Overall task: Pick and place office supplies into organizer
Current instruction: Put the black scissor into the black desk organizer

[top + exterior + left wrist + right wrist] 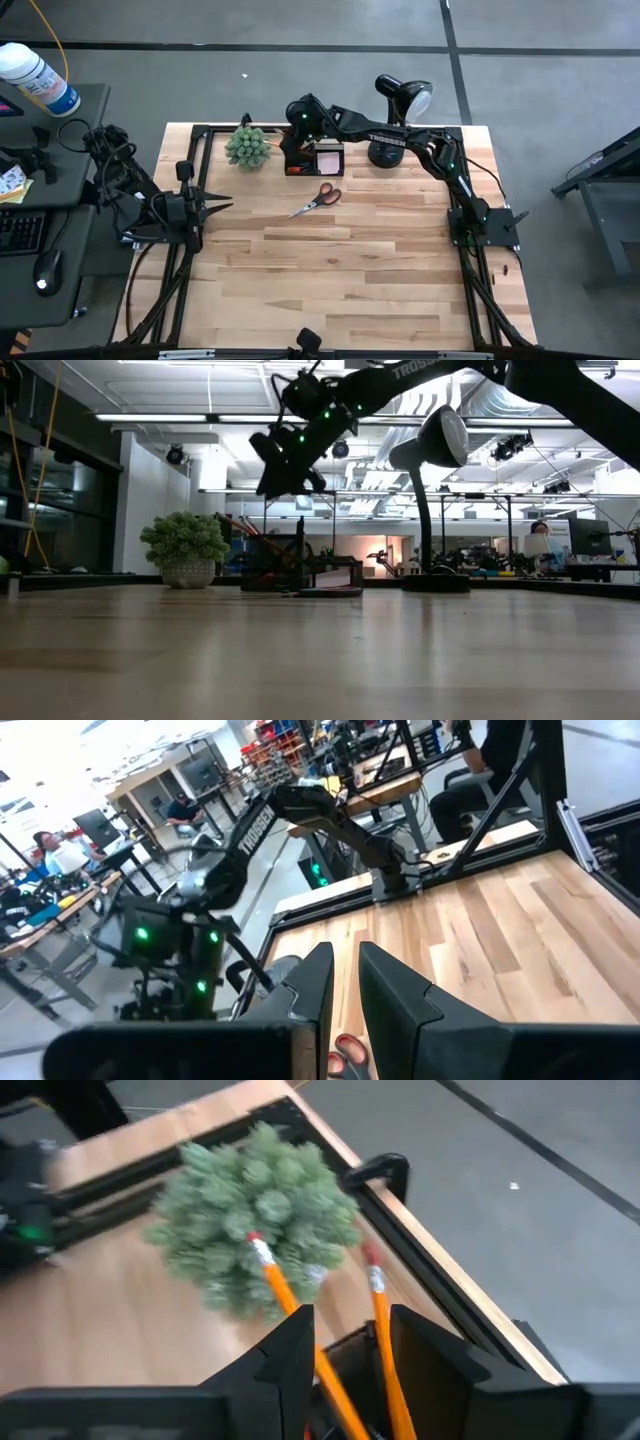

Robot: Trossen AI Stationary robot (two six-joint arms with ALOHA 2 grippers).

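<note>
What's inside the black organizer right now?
Two orange pencils stand in the organizer; a pink sticky-note pad shows too. The right hand hides anything deeper.

Seemingly "TROSSEN" on the right arm [385,138].

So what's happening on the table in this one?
The right gripper hangs over the black organizer at the table's far edge, beside the green plant. Two orange pencils stand in the organizer just ahead of its parted fingers. The orange-handled scissors lie on the wood, not yet picked up. The left gripper waits at the left side.
</note>
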